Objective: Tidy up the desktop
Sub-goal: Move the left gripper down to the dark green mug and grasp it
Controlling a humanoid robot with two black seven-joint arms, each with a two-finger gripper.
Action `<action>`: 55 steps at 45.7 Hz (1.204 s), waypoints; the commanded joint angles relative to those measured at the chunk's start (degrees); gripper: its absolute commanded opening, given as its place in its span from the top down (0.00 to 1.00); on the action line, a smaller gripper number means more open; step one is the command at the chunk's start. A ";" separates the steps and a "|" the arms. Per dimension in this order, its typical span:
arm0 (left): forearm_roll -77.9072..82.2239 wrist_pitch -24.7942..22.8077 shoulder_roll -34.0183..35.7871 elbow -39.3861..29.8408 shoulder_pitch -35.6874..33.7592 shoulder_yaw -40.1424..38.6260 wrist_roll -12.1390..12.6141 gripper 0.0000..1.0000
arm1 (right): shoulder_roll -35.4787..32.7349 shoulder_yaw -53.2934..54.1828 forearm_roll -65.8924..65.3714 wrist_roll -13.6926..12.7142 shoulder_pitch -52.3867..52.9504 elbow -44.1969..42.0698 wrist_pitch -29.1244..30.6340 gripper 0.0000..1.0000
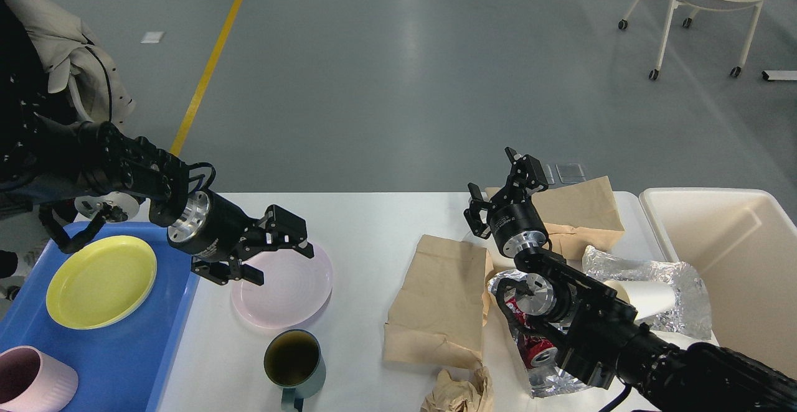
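Head view, bench: the desktop (373, 225) is the white bench spanning the frame, a blue tray (143, 350) at its left end, a cream bin (735, 256) at its right.
Left end effector (277, 261): fingers spread, empty, hovering at the far-left edge of the pink plate (283, 287).
Right end effector (504, 197): fingers apart, empty, raised over brown paper bags (442, 300), foil (679, 294) and a crushed can (538, 350).
Also on bench: dark mug (292, 359), beside the plate.
Step in hand: judged the approach to the dark mug.
Next move: move past the plate and down to the dark mug.
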 commanded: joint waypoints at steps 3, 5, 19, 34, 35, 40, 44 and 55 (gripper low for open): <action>0.20 1.13 -2.70 -0.95 3.49 -0.23 0.09 0.04 | 0.00 0.00 0.00 0.00 -0.06 -0.01 0.01 0.00; 0.20 1.31 -3.49 -2.09 4.19 -0.23 0.26 0.04 | 0.00 0.00 0.00 0.00 -0.06 -0.01 0.01 0.00; -0.50 11.67 -4.72 -7.98 7.97 -1.28 7.29 0.06 | 0.00 0.00 0.00 0.00 -0.06 -0.01 0.01 0.00; -2.78 17.38 -4.90 -9.39 9.73 -2.07 9.93 0.07 | 0.00 0.00 0.00 0.00 -0.06 -0.01 -0.08 0.00; -2.87 17.91 -4.90 -9.39 9.82 -2.07 10.19 0.07 | 0.00 0.00 0.00 0.00 -0.06 -0.01 -0.08 0.00; -3.57 19.59 -4.90 -9.22 10.96 -3.39 12.21 0.07 | 0.00 0.00 0.00 0.00 -0.06 -0.01 -0.08 0.00; -5.15 21.17 -4.90 -9.22 11.75 -4.35 13.62 0.08 | 0.00 0.00 0.00 0.00 -0.06 -0.01 0.01 0.00; -7.53 25.48 -4.99 -9.04 14.74 -7.52 17.14 0.09 | 0.00 0.00 0.00 0.00 -0.06 -0.01 -0.08 0.00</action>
